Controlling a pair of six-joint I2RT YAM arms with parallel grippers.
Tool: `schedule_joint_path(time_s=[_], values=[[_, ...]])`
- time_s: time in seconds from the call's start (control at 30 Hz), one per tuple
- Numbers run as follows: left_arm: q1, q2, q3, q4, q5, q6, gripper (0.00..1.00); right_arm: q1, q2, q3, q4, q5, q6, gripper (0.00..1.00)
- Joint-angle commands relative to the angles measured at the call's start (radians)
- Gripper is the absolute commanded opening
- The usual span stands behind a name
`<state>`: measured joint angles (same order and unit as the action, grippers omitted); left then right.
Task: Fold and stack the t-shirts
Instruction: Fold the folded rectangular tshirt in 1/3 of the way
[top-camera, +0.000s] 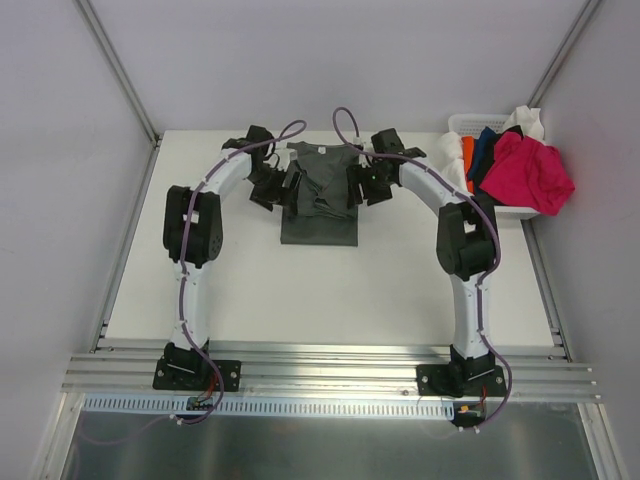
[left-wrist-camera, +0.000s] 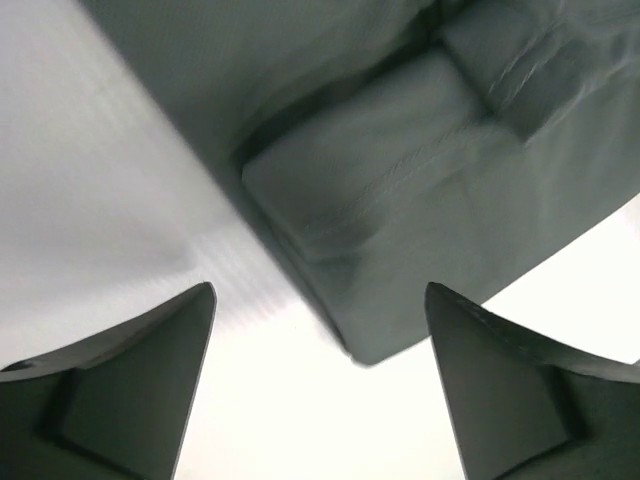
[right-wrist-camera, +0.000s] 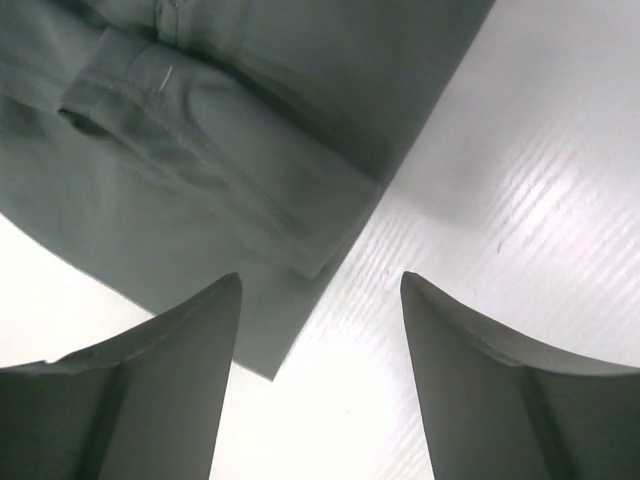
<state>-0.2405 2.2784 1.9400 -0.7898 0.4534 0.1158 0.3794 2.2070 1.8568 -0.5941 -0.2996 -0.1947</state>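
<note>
Center t-shirt (top-camera: 320, 200) was dark charcoal grey, plain, no print, with stitching in same tone. Table (top-camera: 250, 280) was white with faint fine striping. Basket (top-camera: 458, 124) was white; in it were magenta-pink shirt (top-camera: 532, 175), navy-blue shirt (top-camera: 487, 146), orange shirt (top-camera: 468, 156) and white shirt (top-camera: 526, 120) — all plain. Left arm (top-camera: 195, 290) and right arm (top-camera: 465, 300) were white with black joints; cables (top-camera: 336, 115) were purple. Left gripper (left-wrist-camera: 320, 300) and right gripper (right-wrist-camera: 320, 285) were dark grey-black.

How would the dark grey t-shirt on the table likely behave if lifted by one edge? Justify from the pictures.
Probably floppy: the grey t-shirt lies creased and folded inward, so a lifted edge would likely drape and unfold. Likely light, since it looks like thin cloth. Pushed, it may bunch rather than slide whole.
</note>
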Motion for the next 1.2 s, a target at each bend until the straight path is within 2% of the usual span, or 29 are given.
schedule_joint_path(time_s=[0.0,0.1,0.2,0.3,0.43,0.57,0.77,1.0,1.17], values=[[0.007,-0.183,-0.052,-0.002,-0.08,0.002,0.96,0.018,-0.186,-0.037,-0.031,0.036,-0.055,0.69],[0.01,-0.316,-0.121,0.003,-0.105,0.01,0.99,0.024,-0.246,-0.045,-0.088,-0.04,-0.062,0.7],[0.026,-0.43,-0.176,0.009,-0.085,-0.011,0.99,0.039,-0.227,-0.018,-0.113,-0.142,-0.009,0.69],[0.032,-0.517,-0.217,0.012,-0.079,-0.027,0.99,0.07,-0.17,0.024,-0.107,-0.221,0.047,0.69],[0.032,-0.562,-0.308,0.012,-0.122,0.014,0.99,0.104,-0.069,0.084,-0.105,-0.279,0.046,0.68],[0.035,-0.6,-0.374,0.011,-0.266,0.064,0.98,0.101,0.061,0.134,-0.072,-0.34,0.09,0.66],[0.055,-0.649,-0.464,0.009,-0.277,0.061,0.97,0.096,0.169,0.214,-0.056,-0.331,0.121,0.65],[0.079,-0.639,-0.472,0.011,-0.275,0.048,0.96,0.079,0.214,0.291,-0.03,-0.274,0.138,0.65],[0.084,-0.626,-0.474,0.011,-0.254,0.036,0.96,0.062,0.252,0.421,0.028,-0.202,0.123,0.66]])
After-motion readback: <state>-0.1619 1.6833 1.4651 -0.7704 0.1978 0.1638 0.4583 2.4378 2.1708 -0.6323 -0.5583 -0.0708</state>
